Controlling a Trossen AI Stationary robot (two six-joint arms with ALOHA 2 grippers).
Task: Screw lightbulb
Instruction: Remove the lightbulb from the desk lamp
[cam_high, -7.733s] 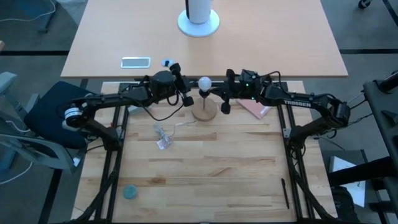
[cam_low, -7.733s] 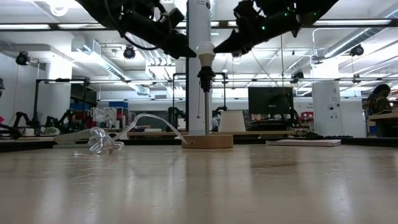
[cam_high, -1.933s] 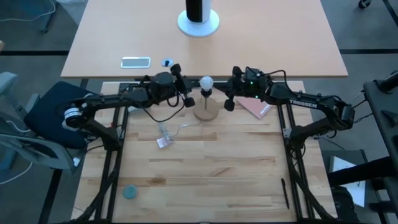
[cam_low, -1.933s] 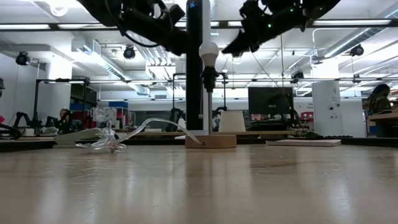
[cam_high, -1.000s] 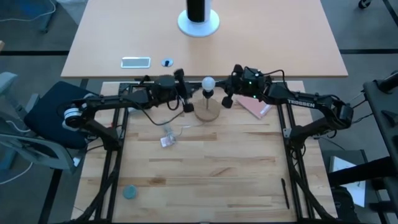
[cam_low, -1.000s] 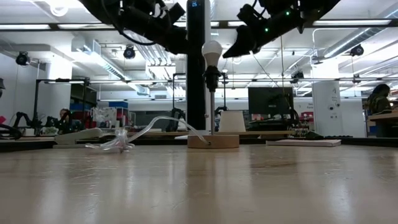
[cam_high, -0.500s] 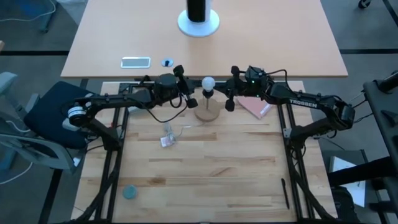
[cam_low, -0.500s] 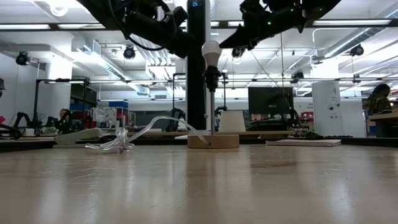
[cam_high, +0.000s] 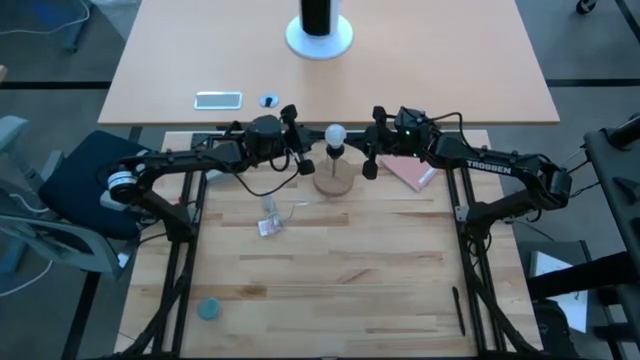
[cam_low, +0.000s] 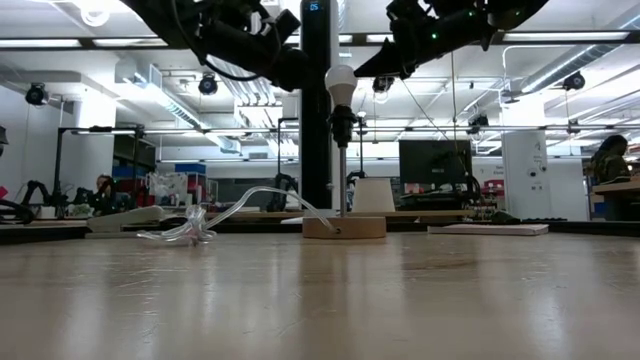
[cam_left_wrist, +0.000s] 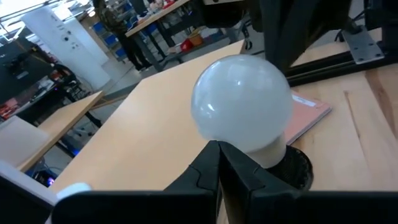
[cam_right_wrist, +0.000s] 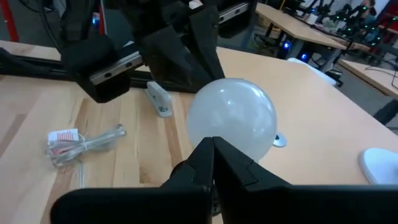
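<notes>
The frosted white lightbulb (cam_high: 334, 132) stands upright with its pale base in the black socket (cam_low: 340, 118). The socket tops a thin rod on the round wooden stand (cam_high: 333, 181). My left gripper (cam_high: 304, 141) is shut just left of the bulb, at bulb height. In the left wrist view its tips (cam_left_wrist: 217, 147) point at the bulb (cam_left_wrist: 242, 102). My right gripper (cam_high: 364, 141) is shut just right of the bulb. In the right wrist view its tips (cam_right_wrist: 212, 142) point at the bulb (cam_right_wrist: 233, 118). The low view shows no clear gaps between both grippers and the bulb (cam_low: 340, 80).
A bundle of clear cord (cam_high: 268, 221) lies left of the stand, and its loose end runs to the stand. A pink booklet (cam_high: 410, 173) lies under my right arm. A teal disc (cam_high: 208, 308) and a black pen (cam_high: 460, 311) lie near the front.
My right gripper has risen a little beside the bulb. My left gripper has shifted slightly toward the near edge. Both have stayed shut. The bulb and stand have shifted slightly to the right.
</notes>
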